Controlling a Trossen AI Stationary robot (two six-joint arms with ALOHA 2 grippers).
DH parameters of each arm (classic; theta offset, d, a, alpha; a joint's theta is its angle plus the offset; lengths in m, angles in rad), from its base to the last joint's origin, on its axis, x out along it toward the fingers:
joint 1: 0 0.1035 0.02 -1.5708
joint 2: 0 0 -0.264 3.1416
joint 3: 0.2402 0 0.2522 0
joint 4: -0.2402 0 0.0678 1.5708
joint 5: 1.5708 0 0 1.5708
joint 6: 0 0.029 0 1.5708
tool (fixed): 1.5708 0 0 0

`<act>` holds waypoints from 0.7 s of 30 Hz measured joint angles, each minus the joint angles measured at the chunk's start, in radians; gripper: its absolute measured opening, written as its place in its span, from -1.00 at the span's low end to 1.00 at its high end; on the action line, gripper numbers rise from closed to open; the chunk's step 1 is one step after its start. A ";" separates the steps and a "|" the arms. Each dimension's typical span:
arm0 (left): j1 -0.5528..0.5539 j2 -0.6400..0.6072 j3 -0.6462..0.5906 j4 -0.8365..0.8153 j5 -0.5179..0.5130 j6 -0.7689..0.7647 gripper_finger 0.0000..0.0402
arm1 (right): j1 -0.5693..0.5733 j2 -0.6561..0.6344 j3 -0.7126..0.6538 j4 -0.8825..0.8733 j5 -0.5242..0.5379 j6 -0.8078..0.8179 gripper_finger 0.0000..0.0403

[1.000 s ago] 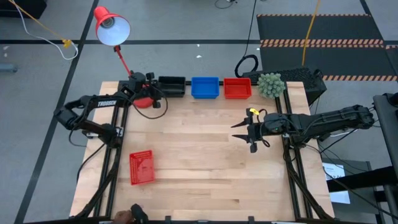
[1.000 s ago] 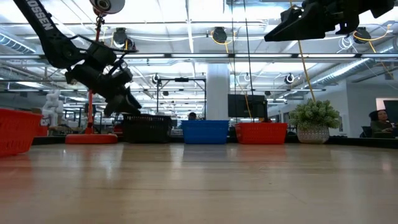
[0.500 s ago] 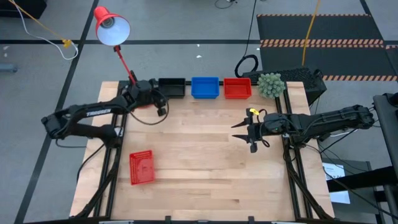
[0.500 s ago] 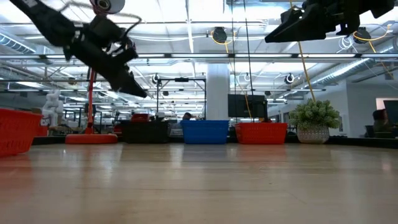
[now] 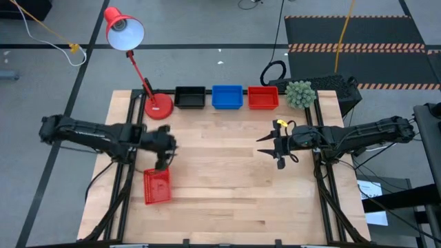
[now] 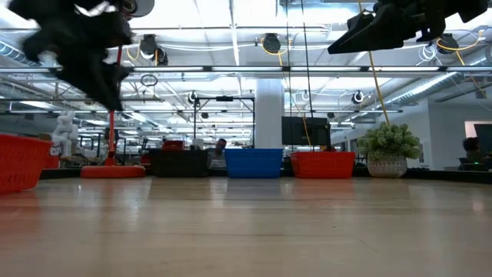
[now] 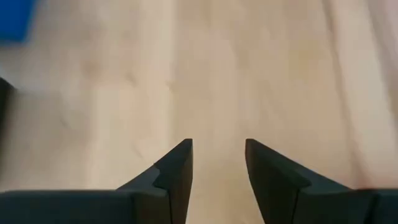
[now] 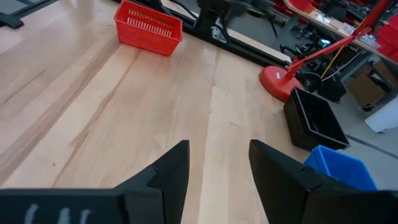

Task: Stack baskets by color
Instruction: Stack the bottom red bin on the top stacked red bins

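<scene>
A lone red basket (image 5: 157,186) rests flat on the table near its left front, also seen in the right wrist view (image 8: 148,28) and the low view (image 6: 19,161). Along the far edge a black basket (image 5: 190,96), a blue basket (image 5: 227,96) and another red basket (image 5: 262,97) stand in a row. My left gripper (image 5: 169,148) hovers open just beyond the lone red basket, tipped downward; only bare wood shows between its fingers (image 7: 219,146). My right gripper (image 5: 265,146) waits open above the table's right middle (image 8: 219,149).
A red lamp's round base (image 5: 159,107) stands left of the black basket, its stem leaning toward the far left. A small green plant (image 5: 300,94) sits at the far right corner. Bare wood (image 5: 220,179) lies between the two arms.
My left gripper has swung from the far edge, beside the lamp base and black basket, toward the near edge. It rose on the way, turned about, and now hangs just beyond the lone red basket. The black basket has settled lower; no other basket has moved.
</scene>
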 joint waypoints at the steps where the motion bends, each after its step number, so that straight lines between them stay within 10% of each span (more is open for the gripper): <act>1: -0.055 -0.006 0.000 -0.034 -0.014 -0.051 -0.27 | 0.000 0.000 0.000 0.000 0.000 0.008 -0.21; 10: -0.472 0.004 0.000 -0.127 -0.090 -0.376 -0.27 | 0.000 0.000 0.000 0.001 0.000 0.107 -0.21; 21: -0.703 0.136 0.036 -0.129 -0.074 -0.527 -0.27 | 0.000 0.001 0.000 0.000 0.000 0.124 -0.21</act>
